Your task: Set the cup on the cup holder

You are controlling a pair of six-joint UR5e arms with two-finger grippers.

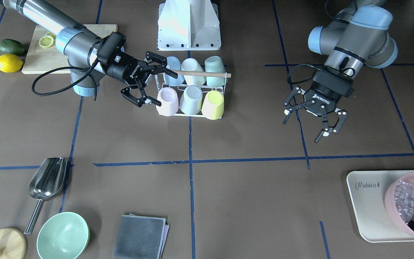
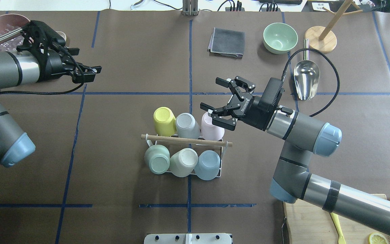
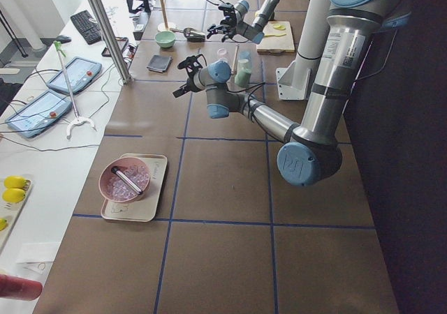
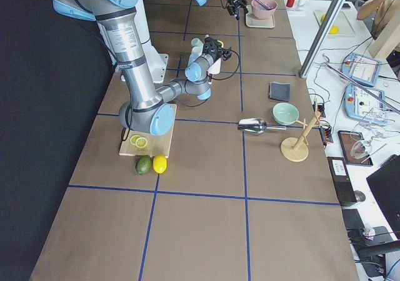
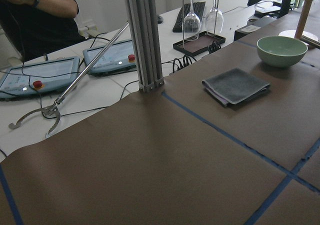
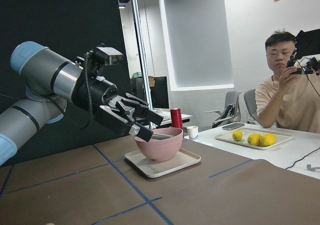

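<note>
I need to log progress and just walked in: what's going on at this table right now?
A two-arm robot is working at a small white wire cup holder with a wooden rod handle. Six pastel cups sit upside down on it, three per row. The right gripper is open and empty at the holder's end, close beside the pale pink cup. The left gripper hangs open and empty over bare table, well away from the holder.
</note>
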